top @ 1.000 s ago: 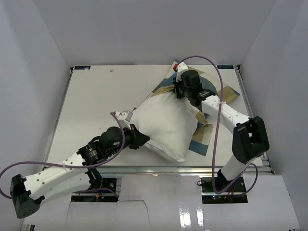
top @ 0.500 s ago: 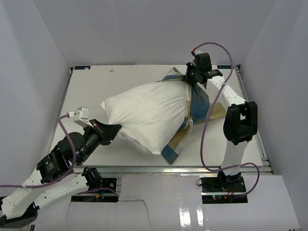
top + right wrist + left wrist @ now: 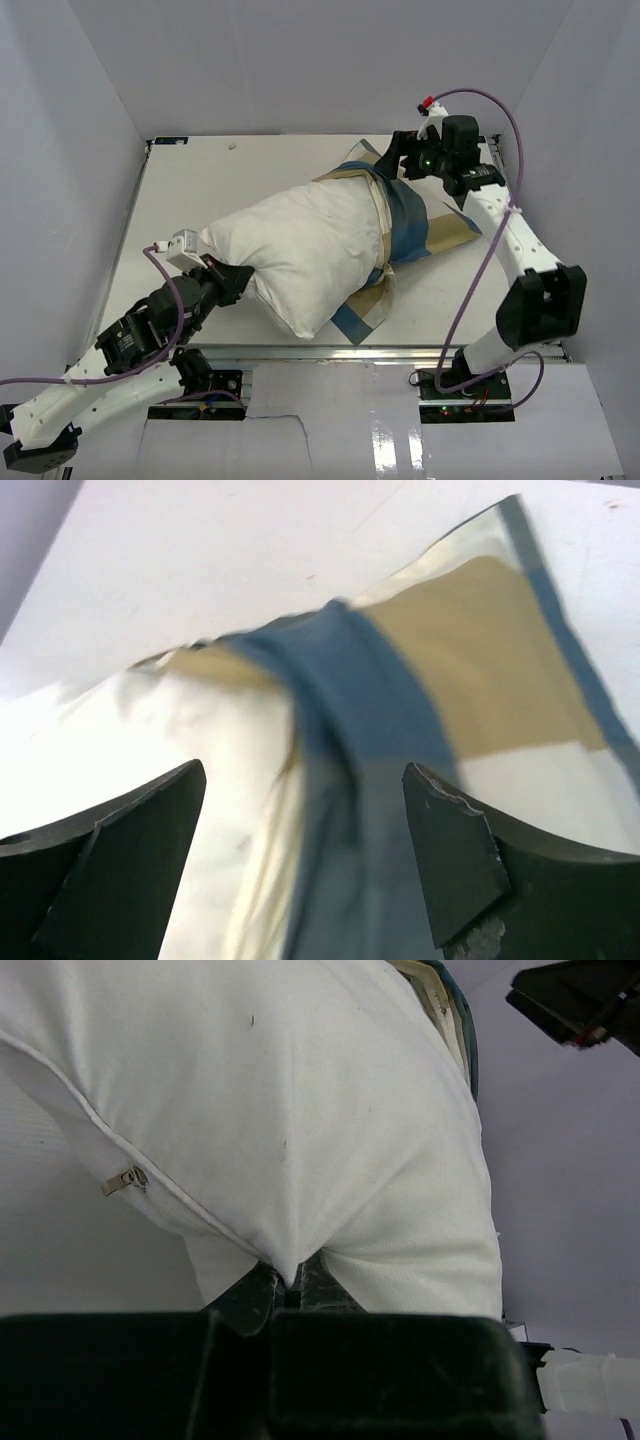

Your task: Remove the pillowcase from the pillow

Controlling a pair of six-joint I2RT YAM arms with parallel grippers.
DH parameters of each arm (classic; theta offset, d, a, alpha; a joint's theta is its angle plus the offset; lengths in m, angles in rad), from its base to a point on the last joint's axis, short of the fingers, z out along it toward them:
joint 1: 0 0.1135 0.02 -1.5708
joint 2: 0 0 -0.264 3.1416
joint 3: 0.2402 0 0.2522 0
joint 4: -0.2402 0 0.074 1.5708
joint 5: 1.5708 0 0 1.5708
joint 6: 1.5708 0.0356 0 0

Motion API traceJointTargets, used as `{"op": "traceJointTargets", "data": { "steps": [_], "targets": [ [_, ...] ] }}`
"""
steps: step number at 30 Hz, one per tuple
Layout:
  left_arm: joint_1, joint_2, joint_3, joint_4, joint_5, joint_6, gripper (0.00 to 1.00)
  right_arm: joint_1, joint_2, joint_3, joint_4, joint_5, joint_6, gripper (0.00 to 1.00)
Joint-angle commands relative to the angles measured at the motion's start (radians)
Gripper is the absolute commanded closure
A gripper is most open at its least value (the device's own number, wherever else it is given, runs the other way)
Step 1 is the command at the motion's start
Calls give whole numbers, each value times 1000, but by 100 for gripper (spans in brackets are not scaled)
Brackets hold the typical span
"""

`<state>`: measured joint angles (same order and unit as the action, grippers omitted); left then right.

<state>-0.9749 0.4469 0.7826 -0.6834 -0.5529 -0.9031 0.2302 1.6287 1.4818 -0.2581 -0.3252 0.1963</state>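
The plump white pillow [image 3: 300,248] lies slantwise across the table, with most of it bare. The blue, tan and cream pillowcase [image 3: 412,215] is bunched round its far right end and trails onto the table. My left gripper [image 3: 240,281] is shut on the middle of the pillow's left end. In the left wrist view a pinch of white pillow [image 3: 300,1110] fabric sits between that gripper's [image 3: 285,1285] jaws. My right gripper [image 3: 396,160] hovers open over the pillowcase's far edge. In the right wrist view the right gripper [image 3: 305,780] is spread wide above the blue band of the pillowcase [image 3: 390,710] and holds nothing.
White walls enclose the table [image 3: 200,190] on three sides. A metal rail [image 3: 400,352] runs along the near edge, close to the pillow's lower corner. A zipper pull [image 3: 124,1180] shows on the pillow's seam. Purple cables loop off both arms.
My right gripper has opened and let go of the pillowcase, then drawn back to the right. The left arm has kept its grip and drawn the pillow leftward out of the cover.
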Motion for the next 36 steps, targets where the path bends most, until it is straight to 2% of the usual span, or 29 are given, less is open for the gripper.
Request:
{"op": "traceJointTargets", "data": {
  "steps": [1, 6, 10, 15, 22, 26, 29, 32, 36],
  "targets": [
    [1, 0, -11, 64, -27, -42, 100, 29, -221, -147, 42, -58, -6, 14],
    [-1, 1, -32, 64, -7, -78, 100, 55, -552, -591, 147, -71, 20, 11],
    [1, 25, -31, 73, -7, -79, 100, 57, -774, -817, 165, -71, 18, 10],
    [1, 113, 13, 113, 24, -53, 100, 60, -927, -925, 93, -78, -9, 10],
    [-1, 225, 125, 113, 33, -7, 100, 64, -955, -1022, 92, -95, 14, 12],
    [-1, 202, 174, 99, -5, 33, 100, 66, -951, -1045, 106, -31, 6, 10],
    [-1, 196, 207, 74, -30, 44, 100, 67, -968, -1063, 143, -49, 15, 11],
    [-1, 196, 213, 71, -24, 49, 100, 84, -932, -1066, 194, -78, 23, 14],
    [-1, 210, 221, 70, -10, 58, 100, 109, -863, -1034, 236, -18, 0, 15]
  ]
}}
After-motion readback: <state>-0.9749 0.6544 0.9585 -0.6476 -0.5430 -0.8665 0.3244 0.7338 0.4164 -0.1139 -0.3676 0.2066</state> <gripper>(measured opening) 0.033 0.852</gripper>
